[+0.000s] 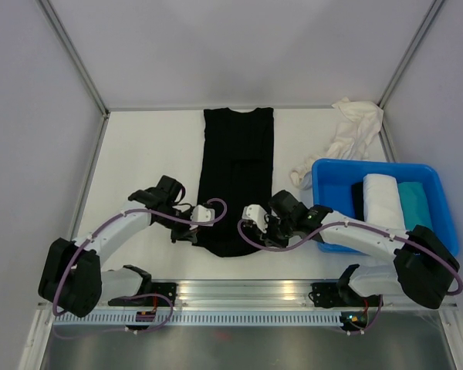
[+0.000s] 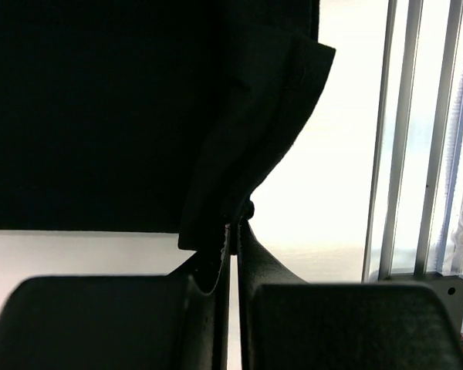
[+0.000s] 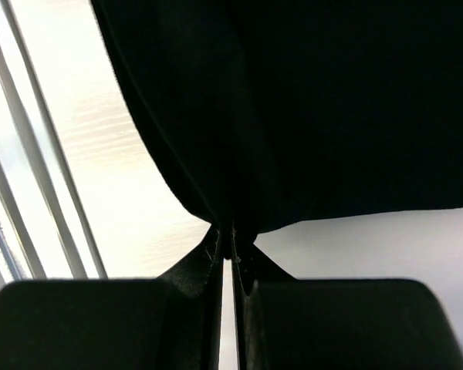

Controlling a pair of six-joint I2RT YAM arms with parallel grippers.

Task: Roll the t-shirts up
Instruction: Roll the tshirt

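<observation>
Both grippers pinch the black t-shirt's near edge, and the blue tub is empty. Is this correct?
No, the blue tub is not empty: the top view shows a white rolled shirt and a teal rolled shirt in it. The left gripper and right gripper do pinch the near edge of the black t-shirt.

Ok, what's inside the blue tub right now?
Inside the blue tub a rolled cream-white t-shirt lies between a teal t-shirt and something dark. The right arm covers the tub's near-left corner, and the floor under the cloth is hidden.
</observation>
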